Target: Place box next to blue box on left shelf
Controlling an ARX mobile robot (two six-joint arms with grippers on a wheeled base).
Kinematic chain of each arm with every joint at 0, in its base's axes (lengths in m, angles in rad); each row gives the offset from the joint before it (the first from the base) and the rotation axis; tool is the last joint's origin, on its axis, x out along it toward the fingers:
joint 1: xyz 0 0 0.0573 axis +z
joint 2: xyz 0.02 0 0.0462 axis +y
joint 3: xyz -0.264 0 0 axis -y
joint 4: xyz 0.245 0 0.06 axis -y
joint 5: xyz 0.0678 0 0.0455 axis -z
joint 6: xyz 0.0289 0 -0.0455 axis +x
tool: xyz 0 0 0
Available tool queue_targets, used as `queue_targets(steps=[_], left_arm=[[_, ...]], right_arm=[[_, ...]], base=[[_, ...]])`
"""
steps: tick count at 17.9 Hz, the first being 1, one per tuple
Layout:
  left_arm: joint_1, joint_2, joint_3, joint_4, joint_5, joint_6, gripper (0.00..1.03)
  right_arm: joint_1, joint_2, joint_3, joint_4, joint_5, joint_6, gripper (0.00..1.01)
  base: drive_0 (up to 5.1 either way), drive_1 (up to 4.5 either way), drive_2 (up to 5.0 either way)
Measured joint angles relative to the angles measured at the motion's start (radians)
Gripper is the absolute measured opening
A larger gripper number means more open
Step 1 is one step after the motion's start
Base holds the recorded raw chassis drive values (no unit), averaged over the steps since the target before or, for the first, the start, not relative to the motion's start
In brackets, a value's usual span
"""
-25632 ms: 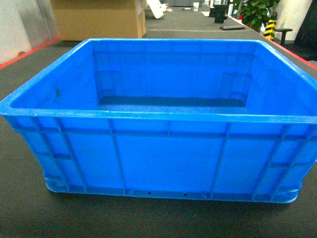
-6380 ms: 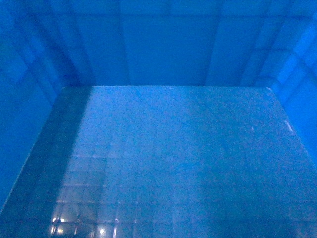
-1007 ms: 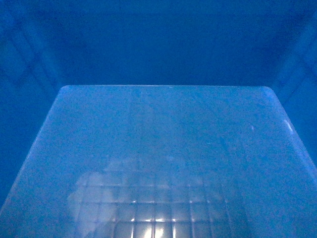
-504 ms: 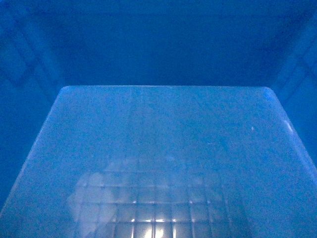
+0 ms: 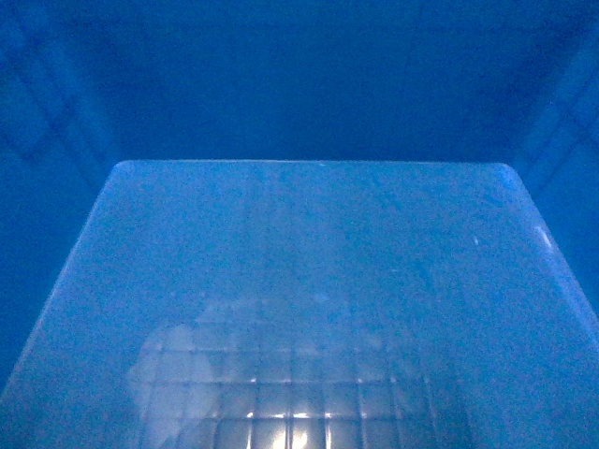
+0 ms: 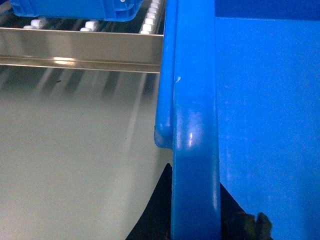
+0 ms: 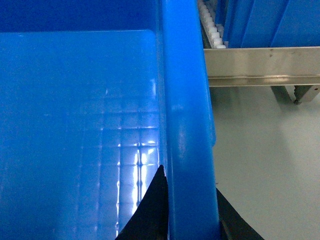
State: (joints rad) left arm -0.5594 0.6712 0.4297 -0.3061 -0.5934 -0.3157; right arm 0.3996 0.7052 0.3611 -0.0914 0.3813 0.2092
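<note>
Barely anything has shifted in half a second: only the glare on the crate (image 5: 309,281) floor.

Its glossy, grid-embossed floor fills the head view. Left gripper (image 6: 196,220) and right gripper (image 7: 190,215) each clamp a thick smooth rim, near the steel roller shelf (image 7: 260,62) carrying another blue box (image 6: 75,9).
</note>
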Motion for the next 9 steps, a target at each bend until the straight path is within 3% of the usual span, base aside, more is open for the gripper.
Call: queue_targets(steps=[9], left_arm=[[0.000,0.002,0.000,0.001,0.000,0.000,0.09]], right_arm=[[0.000,0.000,0.000,0.001,0.000,0.000,0.10]], base=[[0.1,4.40,-4.3]])
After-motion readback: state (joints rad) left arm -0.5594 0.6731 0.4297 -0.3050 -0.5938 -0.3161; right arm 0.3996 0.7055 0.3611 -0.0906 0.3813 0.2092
